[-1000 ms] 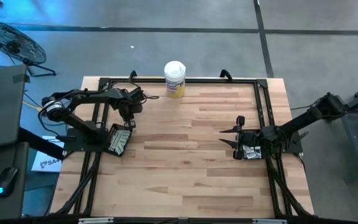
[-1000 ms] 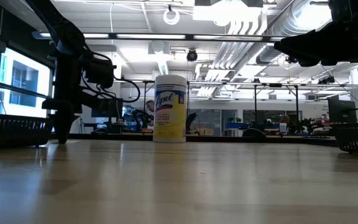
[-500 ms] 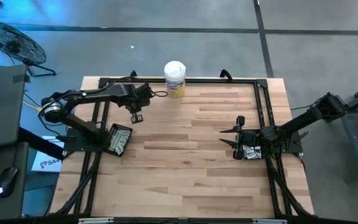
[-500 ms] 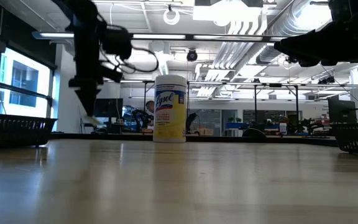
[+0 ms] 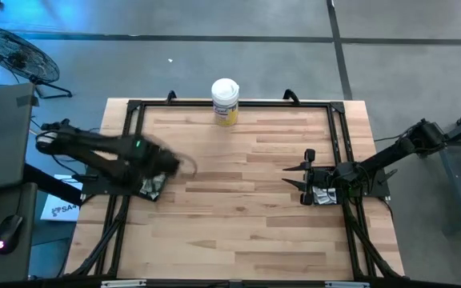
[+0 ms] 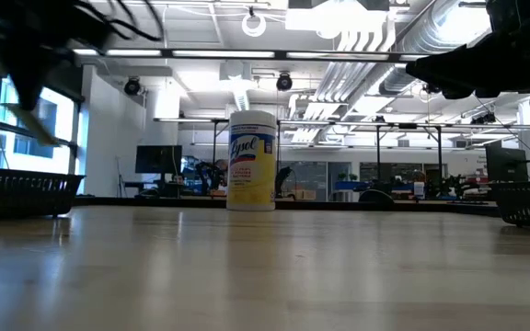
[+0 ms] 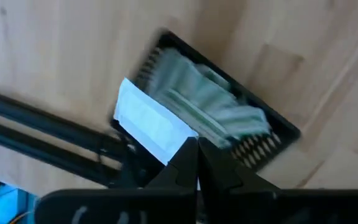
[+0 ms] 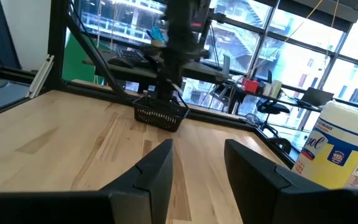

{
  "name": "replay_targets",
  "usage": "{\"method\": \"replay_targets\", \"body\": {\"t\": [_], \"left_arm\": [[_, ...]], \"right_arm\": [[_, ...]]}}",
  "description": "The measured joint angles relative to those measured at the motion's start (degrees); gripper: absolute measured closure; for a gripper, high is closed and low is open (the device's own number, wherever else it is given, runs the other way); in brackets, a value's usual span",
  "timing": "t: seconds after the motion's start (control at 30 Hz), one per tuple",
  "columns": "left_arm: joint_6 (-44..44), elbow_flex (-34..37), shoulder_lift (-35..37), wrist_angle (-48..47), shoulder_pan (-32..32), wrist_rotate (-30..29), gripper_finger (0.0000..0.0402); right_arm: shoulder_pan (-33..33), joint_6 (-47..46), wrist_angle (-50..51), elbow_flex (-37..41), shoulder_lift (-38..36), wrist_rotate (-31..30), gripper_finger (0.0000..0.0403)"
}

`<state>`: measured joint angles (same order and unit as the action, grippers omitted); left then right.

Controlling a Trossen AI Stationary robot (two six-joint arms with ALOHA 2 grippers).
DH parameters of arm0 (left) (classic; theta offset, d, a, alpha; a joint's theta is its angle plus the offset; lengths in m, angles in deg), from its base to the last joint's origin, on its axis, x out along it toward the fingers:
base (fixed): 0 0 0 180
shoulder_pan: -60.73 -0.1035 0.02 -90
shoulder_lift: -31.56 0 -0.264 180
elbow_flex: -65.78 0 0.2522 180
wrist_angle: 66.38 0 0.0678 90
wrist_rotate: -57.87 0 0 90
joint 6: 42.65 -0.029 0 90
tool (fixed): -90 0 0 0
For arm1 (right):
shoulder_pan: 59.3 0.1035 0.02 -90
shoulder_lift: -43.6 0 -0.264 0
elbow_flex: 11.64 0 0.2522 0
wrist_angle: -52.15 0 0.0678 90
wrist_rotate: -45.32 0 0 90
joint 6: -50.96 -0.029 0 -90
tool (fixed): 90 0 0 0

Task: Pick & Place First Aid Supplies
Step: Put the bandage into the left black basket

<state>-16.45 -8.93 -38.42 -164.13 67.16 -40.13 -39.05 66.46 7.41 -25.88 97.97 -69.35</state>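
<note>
High view: left gripper [image 5: 166, 166] is over the small black wire basket [image 5: 152, 186] at the left side of the light wooden table [image 5: 238, 200]. Right gripper [image 5: 293, 178] waits by the right side.
Low view: white-lidded yellow wipes can [image 6: 251, 161] stands far back on the table.
Left wrist view: gripper pinched tight on a flat white packet [image 7: 151, 126], just over the basket full of pale green strips [image 7: 213, 109].
Right wrist view: gripper fingers [image 8: 157, 171] stand apart, holding nothing.
</note>
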Motion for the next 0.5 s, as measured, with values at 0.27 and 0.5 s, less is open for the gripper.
{"method": "replay_targets", "body": {"t": [0.27, 0.5], "left_arm": [[16.96, 12.20, 1.19, 10.92, 20.95, -0.15, 0.0401], [17.88, 19.90, 1.06, 16.98, 22.05, -5.13, 0.0401]], "right_arm": [[0.00, 0.00, 0.53, -0.01, -0.02, 0.00, 0.0265], [0.00, -0.01, 0.98, 0.01, -0.02, 0.00, 0.0265]]}}
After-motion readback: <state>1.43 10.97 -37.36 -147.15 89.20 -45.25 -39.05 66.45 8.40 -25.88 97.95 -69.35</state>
